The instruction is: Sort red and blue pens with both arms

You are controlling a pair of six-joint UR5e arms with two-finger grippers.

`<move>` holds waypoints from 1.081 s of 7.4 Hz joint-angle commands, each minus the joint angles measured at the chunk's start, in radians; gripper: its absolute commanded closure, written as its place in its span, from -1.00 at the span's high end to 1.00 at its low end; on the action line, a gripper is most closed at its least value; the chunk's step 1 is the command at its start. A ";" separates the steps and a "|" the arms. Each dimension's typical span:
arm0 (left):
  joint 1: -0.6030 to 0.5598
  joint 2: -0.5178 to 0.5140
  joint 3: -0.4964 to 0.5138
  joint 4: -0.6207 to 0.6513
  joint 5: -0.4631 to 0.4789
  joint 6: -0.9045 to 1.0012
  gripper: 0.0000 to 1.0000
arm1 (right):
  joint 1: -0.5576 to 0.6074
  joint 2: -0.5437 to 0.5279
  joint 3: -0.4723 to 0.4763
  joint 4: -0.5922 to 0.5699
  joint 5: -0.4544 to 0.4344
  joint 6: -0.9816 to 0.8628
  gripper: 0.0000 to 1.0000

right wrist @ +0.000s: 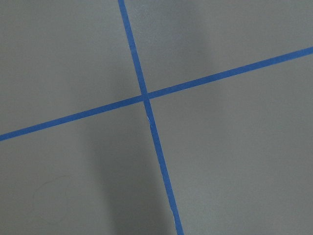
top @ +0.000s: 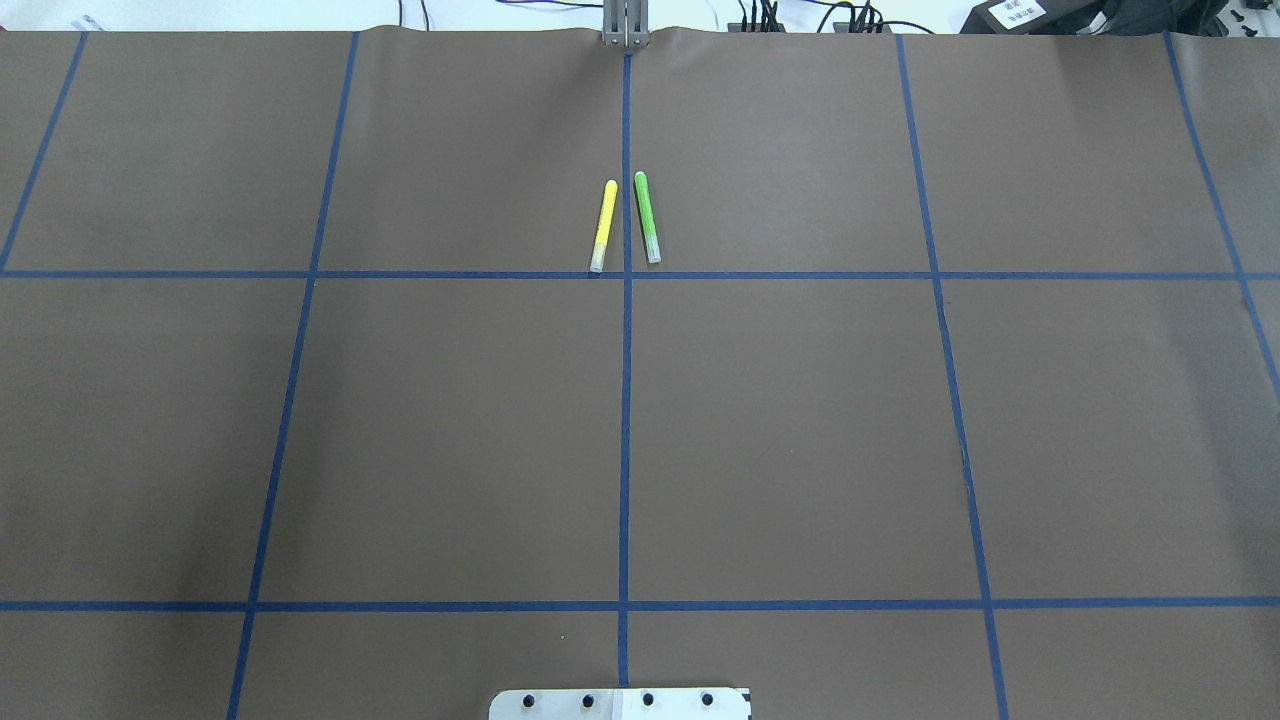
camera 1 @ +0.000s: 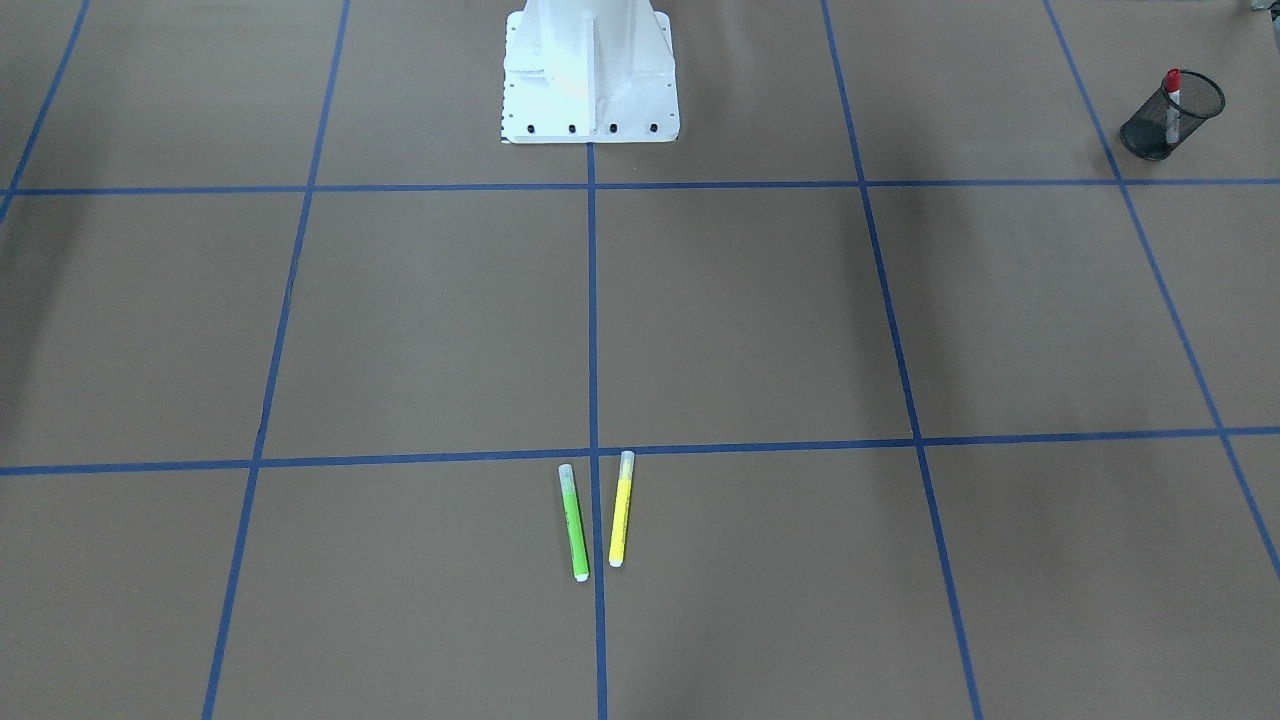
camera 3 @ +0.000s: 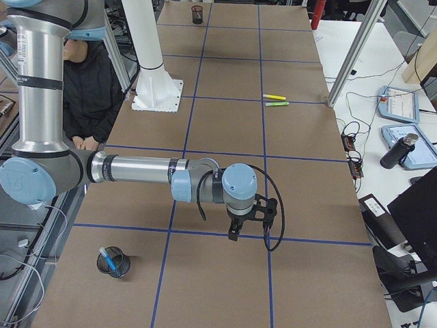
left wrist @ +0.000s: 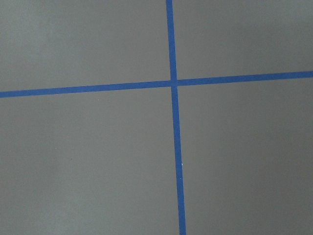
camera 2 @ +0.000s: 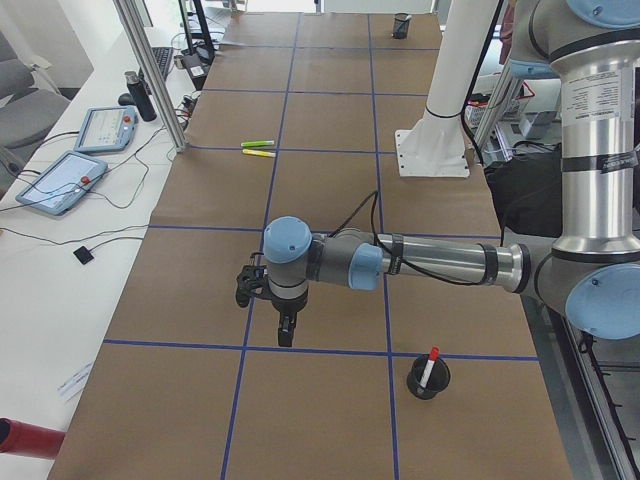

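**Pens in cups, both hands over bare bench**

Front view: red pen stands in mesh cup near bench corner. Green marker and yellow marker lie side by side, apart.

Left-side view: left hand over tape line, empty; cannot tell if it is open.

Right-side view: blue pen leans in second cup; right hand likewise empty, opening unreadable.

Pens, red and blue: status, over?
Left gripper, right gripper: empty, open or closed unclear. Red pen in left mesh cup, blue pen in right mesh cup. Green marker, yellow marker aside.
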 commanded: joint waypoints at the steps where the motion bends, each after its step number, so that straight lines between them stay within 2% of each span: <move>1: -0.001 0.002 0.004 0.009 -0.028 -0.005 1.00 | -0.046 0.013 -0.002 -0.007 -0.035 0.002 1.00; 8: -0.001 0.002 0.017 0.005 -0.028 -0.005 1.00 | -0.056 0.016 -0.008 -0.013 -0.030 0.010 1.00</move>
